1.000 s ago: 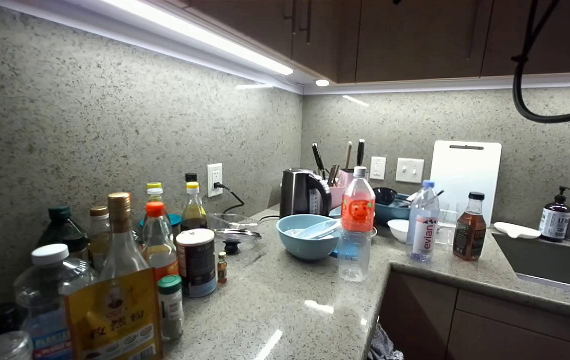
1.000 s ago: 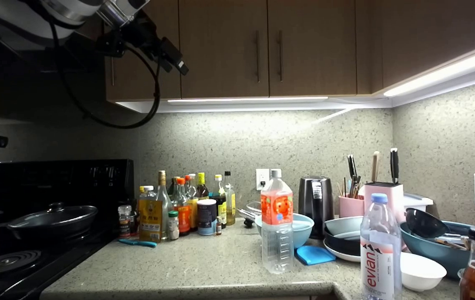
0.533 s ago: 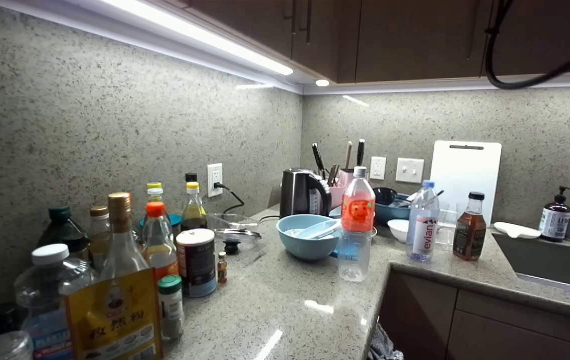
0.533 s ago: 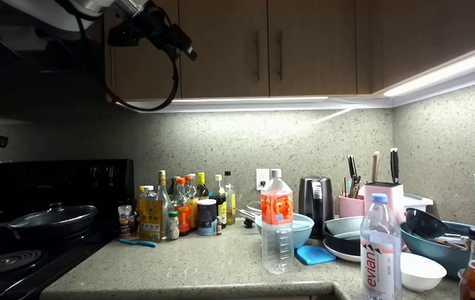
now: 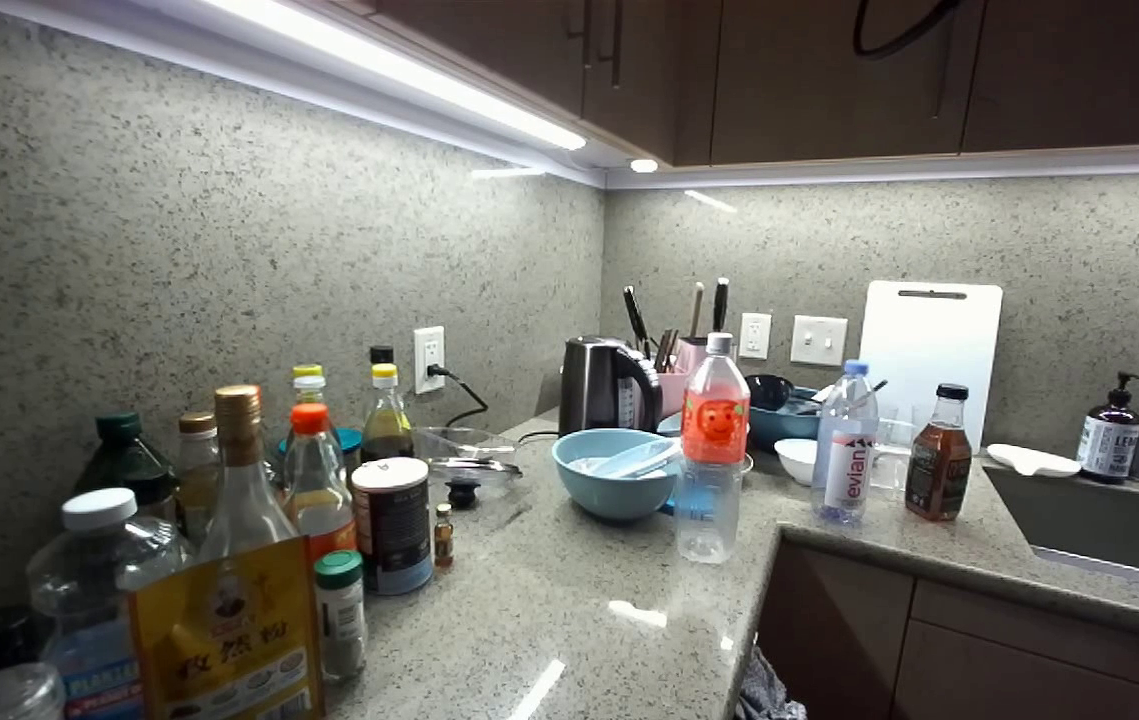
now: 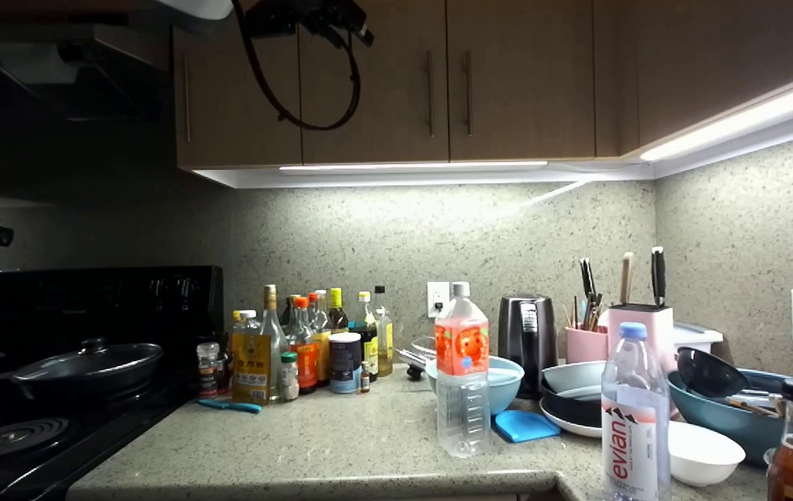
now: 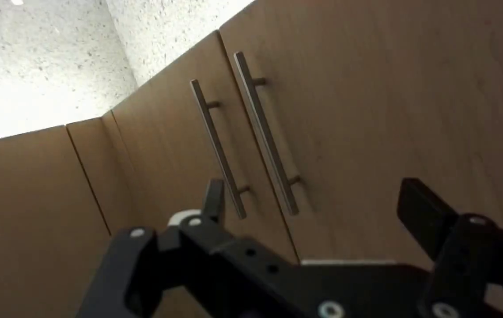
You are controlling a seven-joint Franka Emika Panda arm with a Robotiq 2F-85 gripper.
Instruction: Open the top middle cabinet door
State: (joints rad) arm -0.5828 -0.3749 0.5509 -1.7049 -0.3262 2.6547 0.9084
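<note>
The Robotiq gripper (image 7: 313,187) has its black fingers (image 7: 423,212) spread wide apart. Past them, in the wrist view, lies the top middle cabinet door (image 7: 388,110), closed flush, its slim bar handle (image 7: 266,132) just beside the matching handle (image 7: 217,145) of the neighbouring wall-cabinet door (image 7: 167,132). In an exterior view, the gripper is partly cut off at the top, in front of the left part of the top middle cabinet door and apart from its handle; a black cable (image 6: 319,128) loops below. A strip light (image 6: 410,168) glows under the door. Farther down, on the speckled countertop (image 6: 312,445), condiment bottles (image 6: 305,365) stand near the backsplash (image 6: 340,229), and an orange-labelled plastic bottle (image 6: 462,348) before a pale blue bowl (image 6: 505,386).
</note>
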